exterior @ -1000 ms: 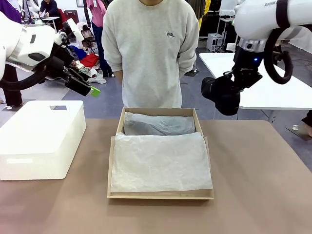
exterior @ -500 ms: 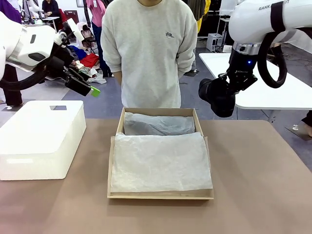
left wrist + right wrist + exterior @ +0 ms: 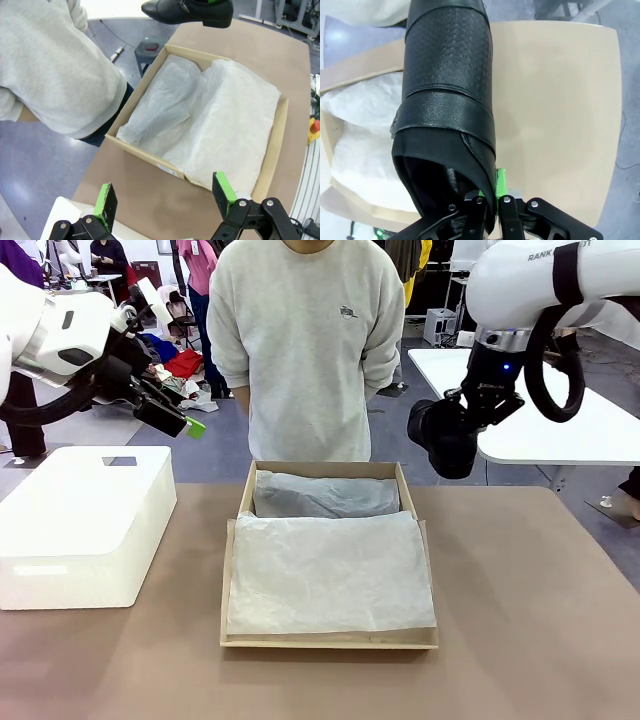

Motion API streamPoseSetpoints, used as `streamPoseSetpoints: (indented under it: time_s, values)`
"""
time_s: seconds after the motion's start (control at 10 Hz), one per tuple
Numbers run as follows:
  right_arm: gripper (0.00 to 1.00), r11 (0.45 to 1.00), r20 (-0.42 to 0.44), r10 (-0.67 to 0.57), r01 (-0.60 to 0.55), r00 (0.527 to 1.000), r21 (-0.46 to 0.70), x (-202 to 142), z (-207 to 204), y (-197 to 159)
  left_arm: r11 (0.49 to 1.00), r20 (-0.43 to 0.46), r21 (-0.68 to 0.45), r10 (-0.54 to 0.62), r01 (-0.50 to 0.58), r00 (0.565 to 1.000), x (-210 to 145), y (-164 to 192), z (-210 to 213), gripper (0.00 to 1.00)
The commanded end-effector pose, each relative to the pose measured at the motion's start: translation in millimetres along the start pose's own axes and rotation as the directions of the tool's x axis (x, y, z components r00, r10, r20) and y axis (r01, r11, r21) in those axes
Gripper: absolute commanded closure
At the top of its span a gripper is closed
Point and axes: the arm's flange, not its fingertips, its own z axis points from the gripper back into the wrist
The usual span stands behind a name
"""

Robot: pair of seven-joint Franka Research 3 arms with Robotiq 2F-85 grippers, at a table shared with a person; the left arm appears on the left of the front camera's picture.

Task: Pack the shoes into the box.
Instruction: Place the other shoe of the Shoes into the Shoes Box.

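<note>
Presently, the right gripper (image 3: 493,209) is clamped on one black shoe (image 3: 447,75). Its fingers pinch the rim of the shoe's opening at the heel end, and a green pad (image 3: 500,179) shows just beside the leather. The shoe is off the table and extends away from the gripper, with a wide strap band across its upper. In the front view this gripper and its load hang in the air near the box's far right corner, level with the elbow of the person (image 3: 305,350) and clear of the cardboard. In the left wrist view the shoe is seen side-on above the far part of the table (image 3: 530,620), its pointed toe toward the person's side.

The box (image 3: 330,640) lies open at the middle of the table, directly before the person. White tissue paper (image 3: 330,575) lines it and covers the floor. At the far end the tissue rises in a hump, and what lies beneath cannot be told.

The left gripper (image 3: 165,196) stands wide apart and holds nothing, raised high at the table's left side. In its own view its green-padded fingers (image 3: 105,199) frame the nearest wall of the box. A white foam box (image 3: 85,520) sits on the table to the left of the cardboard box, apart from it.
</note>
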Motion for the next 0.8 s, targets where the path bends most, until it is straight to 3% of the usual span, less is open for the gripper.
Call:
streamPoseSetpoints:
  time_s: [0.0, 0.4, 0.7]
  values:
    - [1.0, 0.993, 0.057, -0.116, 0.118, 0.992, -0.022, -17, 9, 42, 1.0, 0.009, -0.009, 0.004, -0.003, 1.0, 0, 1, 0, 0.0]
    - [1.0, 0.935, -0.018, -0.348, 0.346, 0.937, -0.084, -39, 8, 122, 1.0, 0.009, -0.009, 0.004, -0.003, 1.0, 0, 1, 0, 0.0]
    - [1.0, 0.833, 0.06, -0.542, 0.545, 0.838, -0.096, -52, 6, 162, 1.0, 0.009, -0.009, 0.004, -0.003, 1.0, 0, 1, 0, 0.0]
